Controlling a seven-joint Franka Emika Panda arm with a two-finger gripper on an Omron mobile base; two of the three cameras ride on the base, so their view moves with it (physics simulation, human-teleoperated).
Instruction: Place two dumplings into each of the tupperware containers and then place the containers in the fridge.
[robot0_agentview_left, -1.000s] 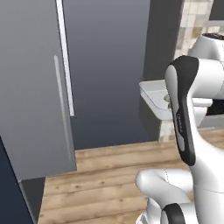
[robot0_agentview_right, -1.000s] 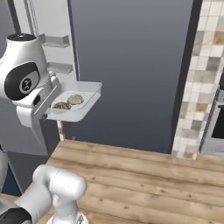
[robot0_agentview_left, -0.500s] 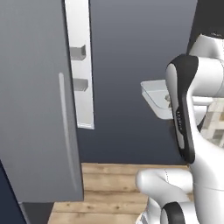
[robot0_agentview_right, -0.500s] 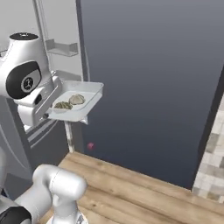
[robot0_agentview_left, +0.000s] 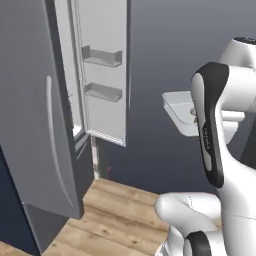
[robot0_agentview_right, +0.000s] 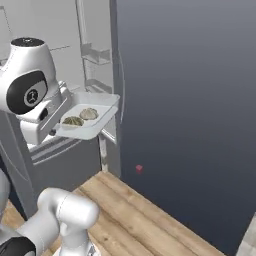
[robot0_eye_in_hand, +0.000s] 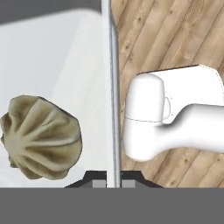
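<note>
Now the pincer (robot0_eye_in_hand: 113, 183) is clamped on the container (robot0_agentview_right: 92, 126) wall, holding it level before the fridge (robot0_agentview_right: 95, 55); two dumplings (robot0_agentview_right: 81, 117) inside; fridge door (robot0_agentview_left: 37, 120) swung open at nine o'clock, shelves ahead unobstructed; wooden floor (robot0_agentview_right: 145, 220) below.

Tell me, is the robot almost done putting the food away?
Partly. Two dumplings already sit in the container, and the fridge door is open. The gripper holds that container by its wall, in front of the fridge. It still has to go on a shelf. I can't see any other container.
</note>
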